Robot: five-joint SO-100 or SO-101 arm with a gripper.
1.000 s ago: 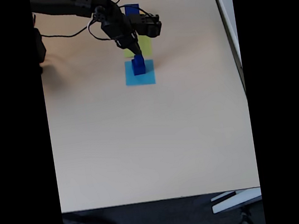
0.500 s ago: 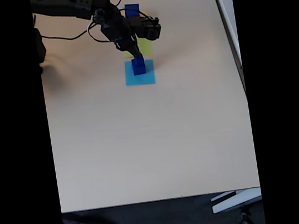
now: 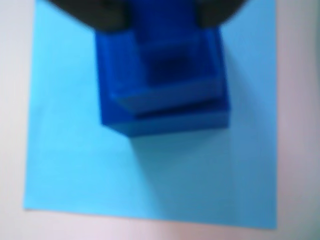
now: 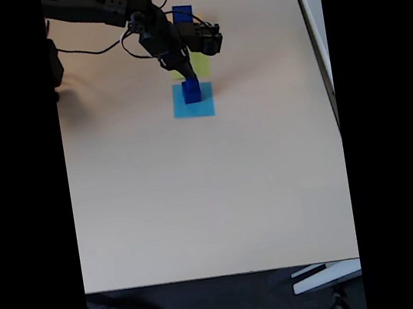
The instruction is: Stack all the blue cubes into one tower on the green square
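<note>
In the wrist view a small blue cube (image 3: 167, 30) sits on a wider blue cube (image 3: 165, 120), both on the flat light-blue square (image 3: 75, 165). My gripper (image 3: 162, 12) comes in from the top edge, its dark fingers (image 3: 102, 15) pressed against the small cube's two sides. The fixed view shows the gripper (image 4: 188, 79) pointing down onto this short stack (image 4: 192, 93). Just behind it lies the green square (image 4: 200, 67), partly covered by the arm. Another blue cube (image 4: 182, 13) stands further back, behind the arm.
The arm (image 4: 102, 3) reaches in from the upper left of the fixed view, trailing cables. The tan table (image 4: 205, 193) spreads wide toward the front edge. A white edge (image 4: 311, 22) borders the table on the right.
The arm and wrist have stayed nearly still above the stack. The cubes on the light-blue square have stayed in place.
</note>
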